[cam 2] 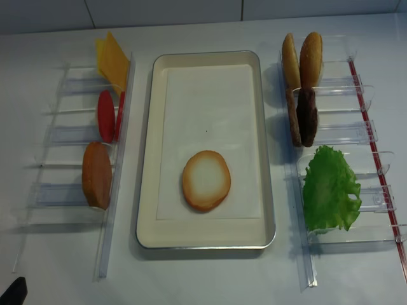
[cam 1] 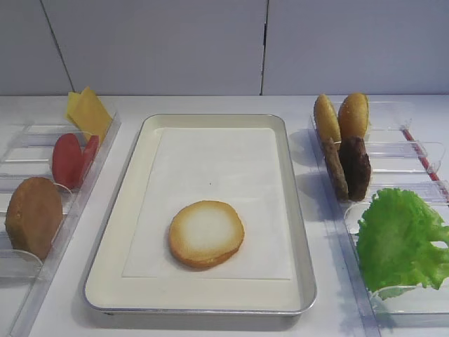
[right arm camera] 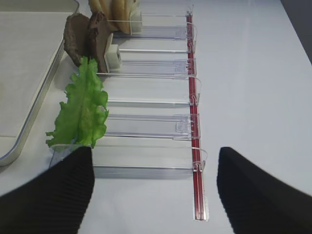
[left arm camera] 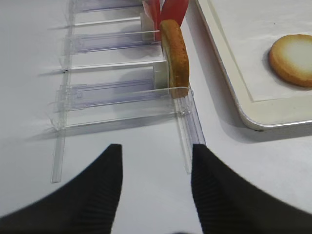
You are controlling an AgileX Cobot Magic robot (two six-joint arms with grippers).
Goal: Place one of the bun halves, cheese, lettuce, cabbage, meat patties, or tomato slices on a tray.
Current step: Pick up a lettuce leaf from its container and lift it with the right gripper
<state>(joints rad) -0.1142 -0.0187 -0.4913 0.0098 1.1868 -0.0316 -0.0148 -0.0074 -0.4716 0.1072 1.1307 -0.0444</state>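
One bun half lies cut face up on the paper in the silver tray. A second bun half stands in the left bins with the tomato slices and cheese. The right bins hold two more bun halves, the meat patties and a big wavy green leaf, the lettuce. My left gripper is open and empty over bare table before the left bins. My right gripper is open and empty just before the lettuce bin.
Clear plastic bins flank the tray on both sides. A red strip runs along the outer edge of the right bins. A white wall stands behind the table.
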